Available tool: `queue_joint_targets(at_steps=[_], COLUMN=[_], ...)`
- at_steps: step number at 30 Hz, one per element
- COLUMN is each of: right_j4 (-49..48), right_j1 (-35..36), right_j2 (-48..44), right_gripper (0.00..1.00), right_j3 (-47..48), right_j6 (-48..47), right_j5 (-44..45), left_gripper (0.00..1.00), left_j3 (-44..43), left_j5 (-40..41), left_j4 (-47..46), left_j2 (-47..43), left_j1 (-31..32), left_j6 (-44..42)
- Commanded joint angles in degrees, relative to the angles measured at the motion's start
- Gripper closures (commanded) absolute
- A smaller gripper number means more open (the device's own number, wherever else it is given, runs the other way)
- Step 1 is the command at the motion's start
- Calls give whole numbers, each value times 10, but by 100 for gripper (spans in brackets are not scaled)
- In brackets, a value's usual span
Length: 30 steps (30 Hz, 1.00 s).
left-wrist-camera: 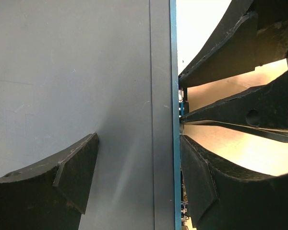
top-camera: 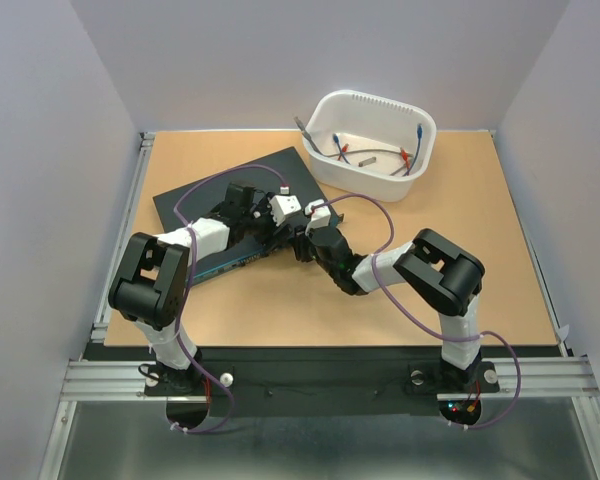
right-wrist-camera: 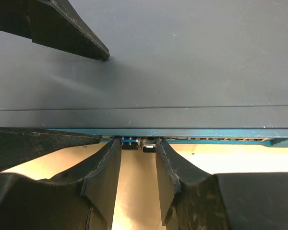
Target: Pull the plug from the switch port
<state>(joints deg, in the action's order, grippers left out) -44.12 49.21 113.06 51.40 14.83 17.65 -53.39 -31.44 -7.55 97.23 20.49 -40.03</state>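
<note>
The switch [top-camera: 195,200] lies flat at the back left of the table, its blue front edge [right-wrist-camera: 206,132] facing the arms. A small dark plug [right-wrist-camera: 129,143] with a blue top sits in a port on that edge, a second small connector [right-wrist-camera: 149,144] right beside it. My right gripper [right-wrist-camera: 138,153] [top-camera: 304,243] comes in level from the front, a fingertip against each outer side of the pair. My left gripper [left-wrist-camera: 137,177] [top-camera: 270,236] straddles the front edge just beside it, open, with one finger [left-wrist-camera: 72,177] on the switch's top and the other [left-wrist-camera: 197,182] in front of the edge.
A white tub [top-camera: 420,118] at the back right holds several short cables [top-camera: 365,150]. Purple arm cables [top-camera: 380,215] loop over the table between the arms. Grey walls close in the table on three sides.
</note>
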Motion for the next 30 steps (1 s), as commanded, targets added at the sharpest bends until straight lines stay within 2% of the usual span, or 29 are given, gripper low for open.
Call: queue_joint_targets(at_steps=[1,5,7,11,12,14,26,30], right_j4=[-40,-40,-40,-40,-40,-40,-47,-83], right_j1=[5,4,5,5,5,6,24,36], right_j2=[-4,-8,-8,-9,-10,-13,-50,-50], right_gripper=[62,64,69,81,90,100,100,99], right_j3=[33,34,37,40,39,31,-74,-112], right_j6=[-8,2,2,-1,-2,-3,49,55], right_j5=[20,19,23,27,27,29,34,44], left_gripper=[55,56,56,57,57,58,57,56], left_j3=[1,1,1,1,1,-1,-8,-9], left_j5=[51,50,50,50,50,52,72,75], left_j4=[30,30,31,30,31,29,16,14], left_j2=[34,34,34,35,35,37,43,44], left_j1=[-23,-23,-23,-23,-23,-23,-24,-23], left_j6=[43,43,42,42,42,50,75,80])
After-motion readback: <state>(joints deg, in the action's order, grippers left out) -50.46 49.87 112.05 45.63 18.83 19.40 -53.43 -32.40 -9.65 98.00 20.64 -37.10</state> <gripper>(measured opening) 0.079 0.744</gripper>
